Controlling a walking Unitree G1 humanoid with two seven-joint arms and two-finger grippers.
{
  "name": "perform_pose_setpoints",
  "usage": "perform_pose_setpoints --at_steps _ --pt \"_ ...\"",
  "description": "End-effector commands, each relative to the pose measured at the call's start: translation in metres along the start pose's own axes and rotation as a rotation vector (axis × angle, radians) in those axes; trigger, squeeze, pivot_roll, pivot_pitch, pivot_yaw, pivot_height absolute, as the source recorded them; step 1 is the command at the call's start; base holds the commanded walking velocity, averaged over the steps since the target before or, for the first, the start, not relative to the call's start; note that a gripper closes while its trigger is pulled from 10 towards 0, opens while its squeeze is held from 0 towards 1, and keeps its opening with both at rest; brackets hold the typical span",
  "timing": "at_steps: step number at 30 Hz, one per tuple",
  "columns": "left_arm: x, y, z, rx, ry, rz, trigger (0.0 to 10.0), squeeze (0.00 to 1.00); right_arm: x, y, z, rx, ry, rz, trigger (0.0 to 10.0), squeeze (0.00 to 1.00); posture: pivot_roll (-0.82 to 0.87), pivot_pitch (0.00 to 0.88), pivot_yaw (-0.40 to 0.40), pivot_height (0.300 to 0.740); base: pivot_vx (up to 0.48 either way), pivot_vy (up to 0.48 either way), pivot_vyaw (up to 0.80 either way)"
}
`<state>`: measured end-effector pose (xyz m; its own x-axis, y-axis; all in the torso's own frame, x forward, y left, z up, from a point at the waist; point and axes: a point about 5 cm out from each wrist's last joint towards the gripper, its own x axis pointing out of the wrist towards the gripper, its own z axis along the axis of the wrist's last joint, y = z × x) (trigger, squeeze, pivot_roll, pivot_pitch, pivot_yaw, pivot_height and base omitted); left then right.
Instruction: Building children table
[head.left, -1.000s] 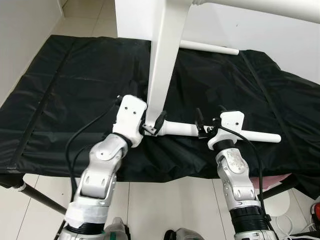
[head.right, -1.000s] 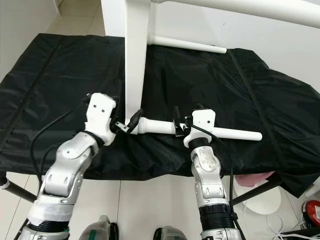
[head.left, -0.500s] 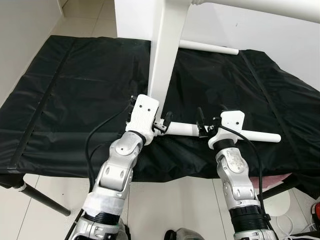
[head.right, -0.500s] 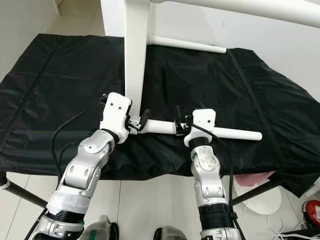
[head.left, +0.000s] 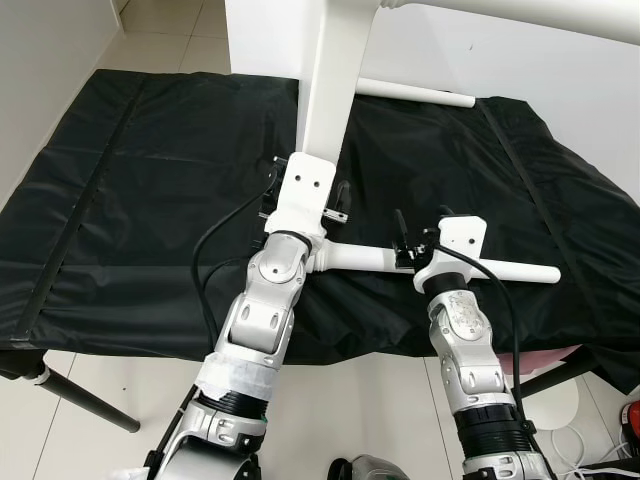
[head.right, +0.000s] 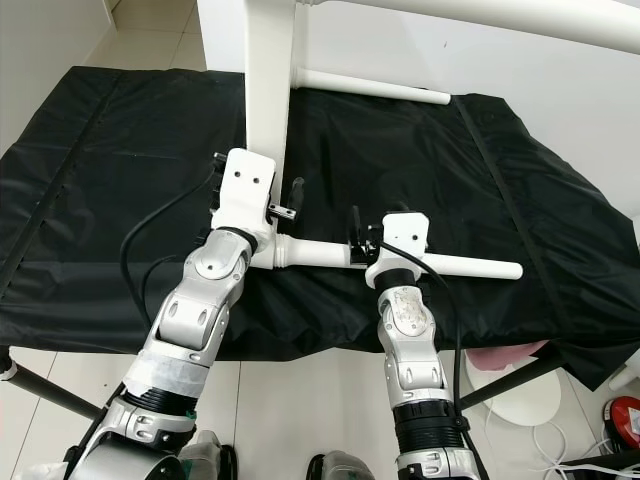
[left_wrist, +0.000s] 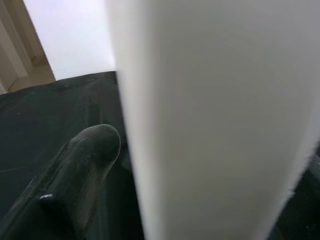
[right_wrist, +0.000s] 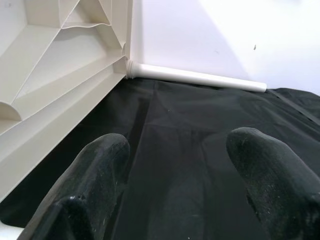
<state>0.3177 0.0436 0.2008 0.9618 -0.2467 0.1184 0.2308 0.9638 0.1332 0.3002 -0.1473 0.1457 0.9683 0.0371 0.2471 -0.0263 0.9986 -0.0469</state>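
Black cloth (head.left: 140, 190) covers the work surface; white table frame (head.left: 335, 90) stands tilted on it, one white leg (head.left: 415, 95) lying at the far edge, another white leg (head.left: 505, 270) lying across the near part. Left gripper (head.left: 305, 190) is up against the frame's upright with a black finger (left_wrist: 80, 165) beside it, grip possibly closed on it but can't tell. Right gripper (head.left: 420, 235) sits over the near leg, fingers (right_wrist: 95, 175) spread apart with nothing between them.

white tabletop (head.left: 520, 8) cut off at top edge, near leg's (head.left: 360, 258) left end behind left wrist
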Motion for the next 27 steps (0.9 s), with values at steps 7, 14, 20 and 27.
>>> perform_pose_setpoints --at_steps 7,14,20,27 --pt "0.001 -0.001 0.018 0.043 -0.092 0.226 10.0 0.0 0.003 -0.001 0.002 -0.011 0.002 -0.036 10.0 0.0 -0.01 0.059 -0.03 0.74 0.0 0.0 0.0" --pt "0.006 0.001 0.026 0.041 -0.118 0.255 10.0 0.0 0.0 -0.001 0.002 -0.015 0.005 -0.047 10.0 0.0 -0.05 0.066 -0.021 0.74 0.0 0.0 0.0" --pt "0.009 0.001 0.027 0.043 -0.12 0.27 10.0 0.0 -0.002 -0.005 0.004 -0.027 0.002 -0.072 10.0 0.0 -0.09 0.07 -0.013 0.74 0.0 0.0 0.0" --pt "0.01 0.006 0.025 0.062 -0.125 0.304 10.0 0.0 -0.003 -0.008 0.004 -0.033 0.001 -0.089 10.0 0.0 -0.11 0.069 -0.01 0.74 0.0 0.0 0.0"
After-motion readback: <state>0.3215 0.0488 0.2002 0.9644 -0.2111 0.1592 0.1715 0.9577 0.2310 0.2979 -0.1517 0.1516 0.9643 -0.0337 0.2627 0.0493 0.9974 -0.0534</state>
